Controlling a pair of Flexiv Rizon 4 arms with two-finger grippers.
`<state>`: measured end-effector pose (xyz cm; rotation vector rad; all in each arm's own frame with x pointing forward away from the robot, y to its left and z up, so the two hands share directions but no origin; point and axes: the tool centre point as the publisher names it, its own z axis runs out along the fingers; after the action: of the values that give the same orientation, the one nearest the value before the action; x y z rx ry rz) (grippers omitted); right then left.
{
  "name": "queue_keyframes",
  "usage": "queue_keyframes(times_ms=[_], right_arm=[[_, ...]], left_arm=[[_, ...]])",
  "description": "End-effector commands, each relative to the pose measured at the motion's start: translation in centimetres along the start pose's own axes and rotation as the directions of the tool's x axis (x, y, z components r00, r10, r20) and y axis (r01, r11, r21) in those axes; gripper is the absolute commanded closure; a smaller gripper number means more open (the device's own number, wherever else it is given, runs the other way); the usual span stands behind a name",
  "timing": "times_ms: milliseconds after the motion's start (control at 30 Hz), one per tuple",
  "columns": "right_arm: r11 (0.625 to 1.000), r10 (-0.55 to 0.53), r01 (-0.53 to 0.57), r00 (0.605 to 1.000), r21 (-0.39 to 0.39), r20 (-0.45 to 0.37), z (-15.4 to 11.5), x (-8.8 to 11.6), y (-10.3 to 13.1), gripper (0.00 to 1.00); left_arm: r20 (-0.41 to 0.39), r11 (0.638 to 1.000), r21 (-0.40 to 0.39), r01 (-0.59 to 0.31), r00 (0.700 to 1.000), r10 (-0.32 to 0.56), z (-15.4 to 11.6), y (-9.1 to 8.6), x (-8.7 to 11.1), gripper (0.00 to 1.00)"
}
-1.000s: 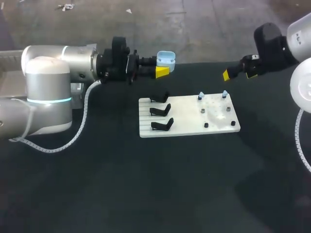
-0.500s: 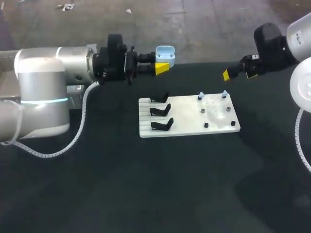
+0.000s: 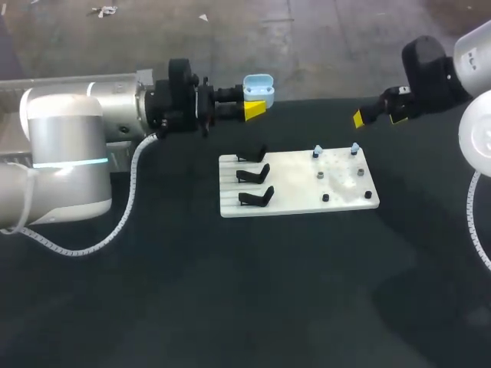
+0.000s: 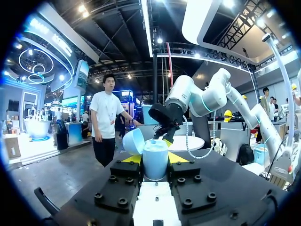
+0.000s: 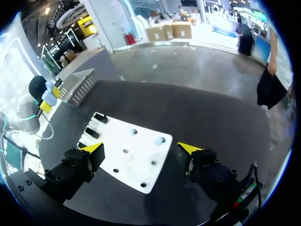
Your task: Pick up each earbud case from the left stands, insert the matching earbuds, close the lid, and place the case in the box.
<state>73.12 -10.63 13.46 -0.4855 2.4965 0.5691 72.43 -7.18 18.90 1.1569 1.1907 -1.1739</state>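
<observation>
Left gripper (image 3: 256, 101) clamped on pale blue earbud case (image 3: 258, 84), lid (image 4: 133, 141) flipped open. Case held aloft at table's (image 3: 230, 307) far edge, 11 o'clock from white board (image 3: 299, 195). Right gripper (image 3: 376, 116) spread wide, nothing between fingers, hanging at board's 1 o'clock. On board: three black stands (image 3: 254, 175) along 9 o'clock side, two pale earbuds (image 3: 317, 151) on pegs toward 1 o'clock. Since a second ago, left arm has drawn case slightly toward 9 o'clock; right gripper unmoved.
</observation>
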Motion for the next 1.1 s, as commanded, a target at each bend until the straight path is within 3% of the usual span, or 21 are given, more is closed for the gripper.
queue_keyframes(times_ms=[33, 633, 1100], right_arm=[[1.0, -0.001, 0.001, 1.0, -0.002, -0.008, 0.2, -0.1, -0.2, 0.0], [0.99, -0.051, 0.072, 0.983, 0.121, -0.175, 2.6, 0.9, -2.0, 0.0], [0.984, -0.062, 0.1, 0.969, 0.149, -0.24, 4.2, 1.4, -2.1, 0.0]], left_arm=[[0.001, 1.0, -0.023, -0.003, 1.0, 0.003, 0.1, -0.4, 0.0, 1.0], [0.001, 1.0, -0.023, -0.003, 1.0, 0.003, 0.1, -0.4, 0.0, 1.0], [-0.025, 1.0, -0.028, -0.01, 1.0, 0.009, 0.0, 0.1, 0.7, 1.0]])
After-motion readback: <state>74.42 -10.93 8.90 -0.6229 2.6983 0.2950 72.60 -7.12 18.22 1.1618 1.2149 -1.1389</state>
